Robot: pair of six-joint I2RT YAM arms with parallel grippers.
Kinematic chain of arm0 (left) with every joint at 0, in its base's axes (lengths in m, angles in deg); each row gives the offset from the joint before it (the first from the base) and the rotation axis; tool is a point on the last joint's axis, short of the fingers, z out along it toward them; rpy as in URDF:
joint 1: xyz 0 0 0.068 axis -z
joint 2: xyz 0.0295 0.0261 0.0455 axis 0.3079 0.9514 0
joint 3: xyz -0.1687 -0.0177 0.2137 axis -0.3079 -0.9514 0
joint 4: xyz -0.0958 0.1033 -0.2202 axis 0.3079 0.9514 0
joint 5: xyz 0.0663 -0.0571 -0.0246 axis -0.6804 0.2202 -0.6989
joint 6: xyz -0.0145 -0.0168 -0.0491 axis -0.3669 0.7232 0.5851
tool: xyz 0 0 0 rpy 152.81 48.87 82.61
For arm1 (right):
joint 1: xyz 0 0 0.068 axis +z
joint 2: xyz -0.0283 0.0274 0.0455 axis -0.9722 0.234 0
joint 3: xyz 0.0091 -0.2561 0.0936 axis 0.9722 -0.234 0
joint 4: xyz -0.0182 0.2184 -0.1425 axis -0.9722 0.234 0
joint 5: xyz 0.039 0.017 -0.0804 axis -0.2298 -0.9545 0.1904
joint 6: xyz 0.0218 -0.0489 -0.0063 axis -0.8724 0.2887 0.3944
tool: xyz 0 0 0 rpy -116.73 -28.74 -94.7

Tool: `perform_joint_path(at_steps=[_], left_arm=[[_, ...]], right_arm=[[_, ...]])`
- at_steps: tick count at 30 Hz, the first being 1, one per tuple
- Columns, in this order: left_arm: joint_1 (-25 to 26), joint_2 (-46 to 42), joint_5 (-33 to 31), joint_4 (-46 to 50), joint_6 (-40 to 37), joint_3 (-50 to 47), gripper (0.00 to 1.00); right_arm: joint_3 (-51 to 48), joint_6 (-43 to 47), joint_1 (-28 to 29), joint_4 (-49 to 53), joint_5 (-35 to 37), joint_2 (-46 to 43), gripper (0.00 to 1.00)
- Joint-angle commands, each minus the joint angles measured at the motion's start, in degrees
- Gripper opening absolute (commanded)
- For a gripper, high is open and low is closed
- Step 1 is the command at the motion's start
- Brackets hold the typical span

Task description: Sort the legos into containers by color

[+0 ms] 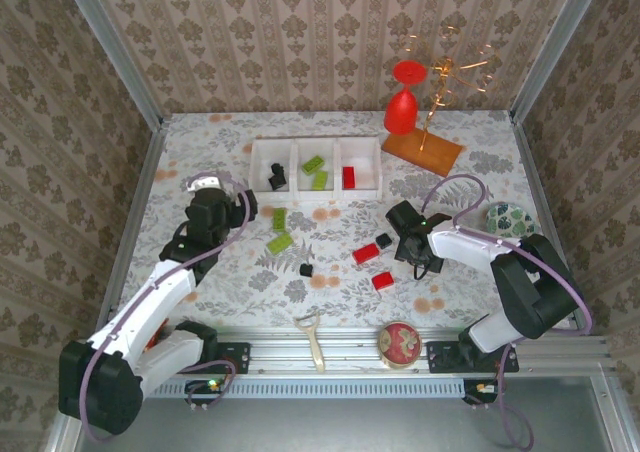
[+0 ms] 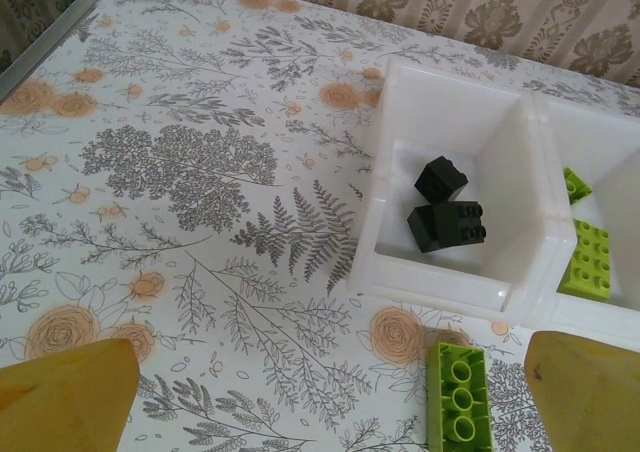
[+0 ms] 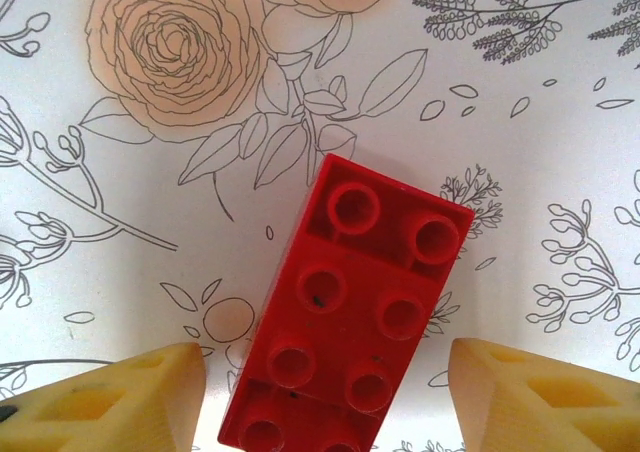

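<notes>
The three joined white containers (image 1: 295, 198) stand at mid-back. Their left bin (image 2: 390, 162) holds two black legos (image 2: 446, 210), the middle bin green ones (image 2: 588, 261) and the right bin a red one (image 1: 349, 177). Loose on the cloth are two green legos (image 1: 279, 229), a black cube (image 1: 306, 269), another black one (image 1: 384, 240) and two red ones (image 1: 365, 254). My left gripper (image 1: 222, 206) (image 2: 330, 412) is open above the cloth, with an upside-down green lego (image 2: 458, 397) near its right finger. My right gripper (image 1: 418, 255) (image 3: 325, 402) is open, straddling a red lego (image 3: 355, 302) without touching it.
A red goblet (image 1: 404, 97) and a gold wire stand (image 1: 450, 72) sit on a wooden board (image 1: 422, 152) at the back right. A round red tin (image 1: 399, 344) and a peeler-like tool (image 1: 313, 337) lie near the front rail. A patterned dish (image 1: 508, 217) is at right.
</notes>
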State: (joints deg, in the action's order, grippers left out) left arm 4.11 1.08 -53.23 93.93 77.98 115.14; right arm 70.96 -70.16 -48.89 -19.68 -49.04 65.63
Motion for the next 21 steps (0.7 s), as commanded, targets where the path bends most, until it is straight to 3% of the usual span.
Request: perform_joint_path(at_steps=[1,13,21], left_arm=[[-0.41,-1.55,-1.47,-0.16,1.68,-1.15,1.0],[-0.86,-1.67,-0.97,0.04,2.09,-1.68,1.0],[-0.95,-1.22,-0.78,0.02,2.46,-1.6,1.0]], right_arm=[[1.19,1.16,-0.5,0.27,-0.29,1.06,0.63],[1.88,3.1,-2.74,-2.1,-2.02,2.0,0.62],[3.11,4.93,-3.75,-2.1,-4.5,3.26,0.51]])
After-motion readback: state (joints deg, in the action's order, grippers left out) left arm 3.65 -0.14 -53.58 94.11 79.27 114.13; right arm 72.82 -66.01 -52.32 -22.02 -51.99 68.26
